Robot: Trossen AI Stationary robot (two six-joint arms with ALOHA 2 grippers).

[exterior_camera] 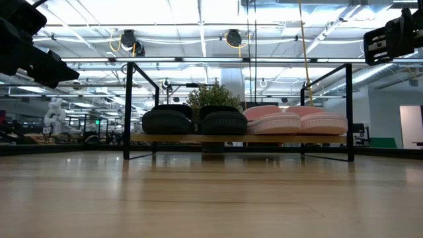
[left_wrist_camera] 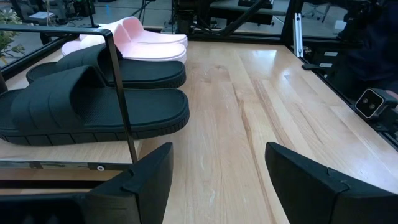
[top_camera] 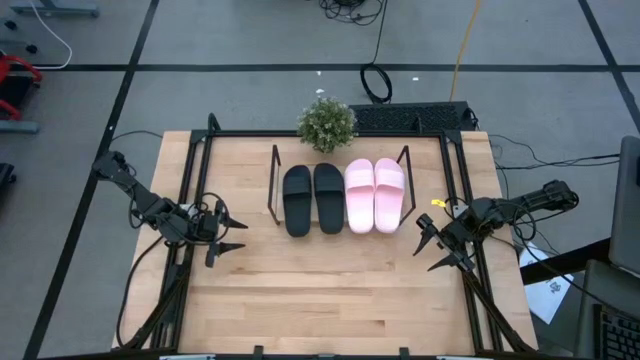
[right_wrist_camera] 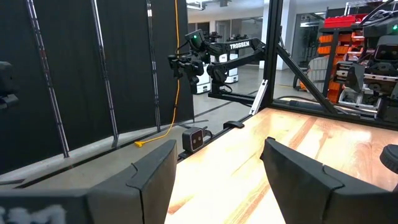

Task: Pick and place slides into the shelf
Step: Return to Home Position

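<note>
Left end effector [left_wrist_camera: 217, 163]: jaws part open, empty, at left edge of worktop [top_camera: 320, 295]. Right end effector [top_camera: 428, 254]: likewise part open, empty, at right edge. Black slides [top_camera: 313, 198] and pink slides [top_camera: 375, 194] sit side by side on shelf [top_camera: 272, 188], between both end effectors, well apart from each. Expect slides to be light, soft, grippy; grip by strap or sole edge. Judged: nothing left for you to pick.

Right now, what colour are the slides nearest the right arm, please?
Those slides are pale pink, clearest in the high view.
</note>
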